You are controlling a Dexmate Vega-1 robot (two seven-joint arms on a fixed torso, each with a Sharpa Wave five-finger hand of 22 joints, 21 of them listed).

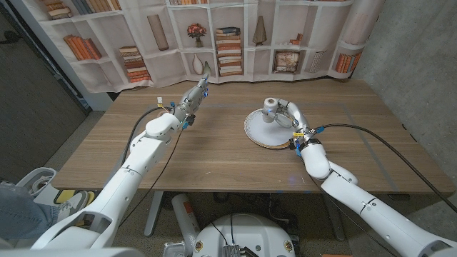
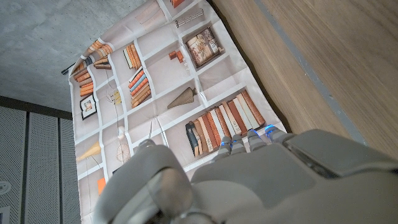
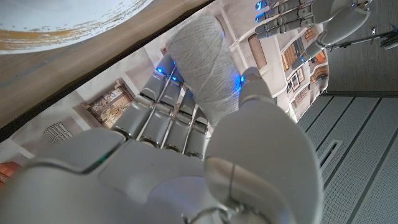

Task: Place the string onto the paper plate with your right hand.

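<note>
- My right hand [image 1: 291, 118] is pale grey-white, with small blue lights glowing at my fingers [image 3: 163, 99] in the right wrist view.
- The spool of string [image 1: 270, 109] I hold is off-white, wound in fine, even grey-white threads.
- The paper plate [image 1: 265, 135] is white with a thin tan-brown rim.
- The wooden table [image 1: 214, 157] is mid-brown with straight grain.
- My left hand [image 1: 194, 98] is grey, with blue lights too.
- The backdrop curtain [image 1: 235, 36] is white, printed with bookshelves holding orange, brown and cream books and beige vases.
</note>
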